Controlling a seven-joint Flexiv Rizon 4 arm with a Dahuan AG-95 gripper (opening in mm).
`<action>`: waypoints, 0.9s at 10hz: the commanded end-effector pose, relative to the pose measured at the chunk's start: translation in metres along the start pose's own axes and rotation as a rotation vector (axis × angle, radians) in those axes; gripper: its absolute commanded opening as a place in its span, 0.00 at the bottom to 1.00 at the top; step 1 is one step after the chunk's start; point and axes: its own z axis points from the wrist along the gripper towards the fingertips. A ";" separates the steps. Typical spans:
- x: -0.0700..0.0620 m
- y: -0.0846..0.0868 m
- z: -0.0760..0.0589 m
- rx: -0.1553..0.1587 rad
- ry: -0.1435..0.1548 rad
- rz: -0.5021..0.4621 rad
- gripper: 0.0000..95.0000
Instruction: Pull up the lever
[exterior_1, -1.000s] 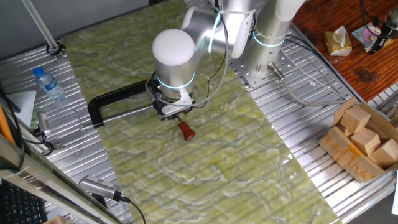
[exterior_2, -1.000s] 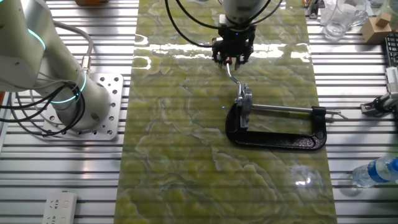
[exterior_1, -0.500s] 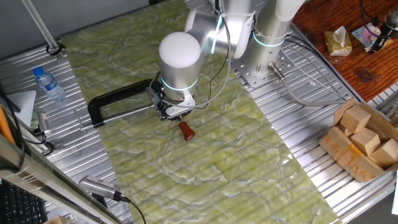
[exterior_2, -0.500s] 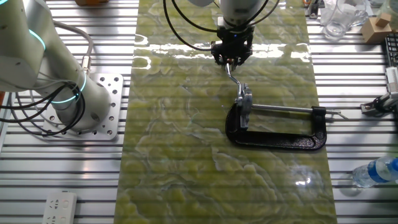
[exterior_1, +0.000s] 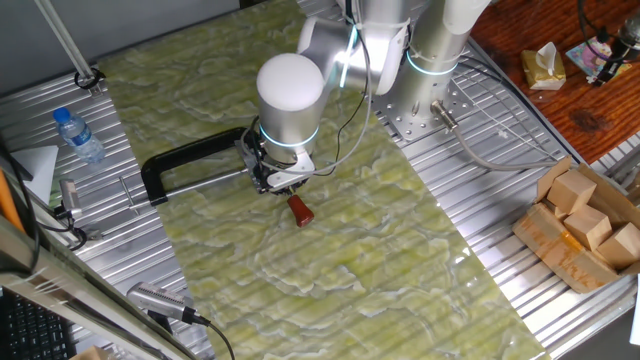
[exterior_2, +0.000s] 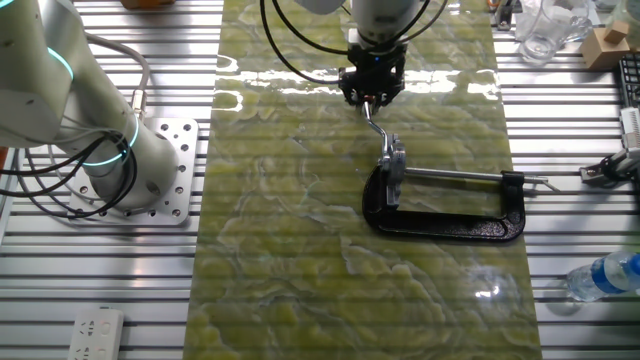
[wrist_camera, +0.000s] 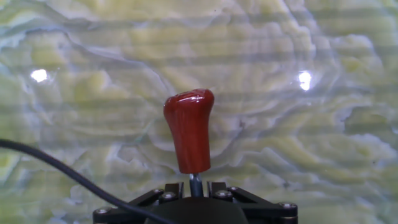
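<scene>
The lever is a thin silver rod with a red-brown knob. It sticks out from the fixed-jaw end of a black C-shaped clamp that lies flat on the green marbled mat. In the other fixed view the rod runs from the clamp up to my gripper. In the hand view the knob points away from me and its rod passes between my fingers. My gripper stands just behind the knob, and its jaws lie close on both sides of the rod. In the first fixed view the gripper is directly above the rod.
A water bottle lies on the slatted table left of the mat. A box of wooden blocks stands at the right. The arm's base is left of the mat, and glassware stands at the far right corner.
The arm's wrist has shifted slightly towards the lever, and the fingers have drawn in around the rod. The knob and clamp have not moved.
</scene>
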 end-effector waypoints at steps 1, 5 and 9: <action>0.000 0.000 0.001 0.003 -0.001 0.004 0.20; 0.000 0.000 0.002 0.007 -0.007 0.033 0.00; 0.002 -0.002 -0.006 0.009 -0.011 0.006 0.00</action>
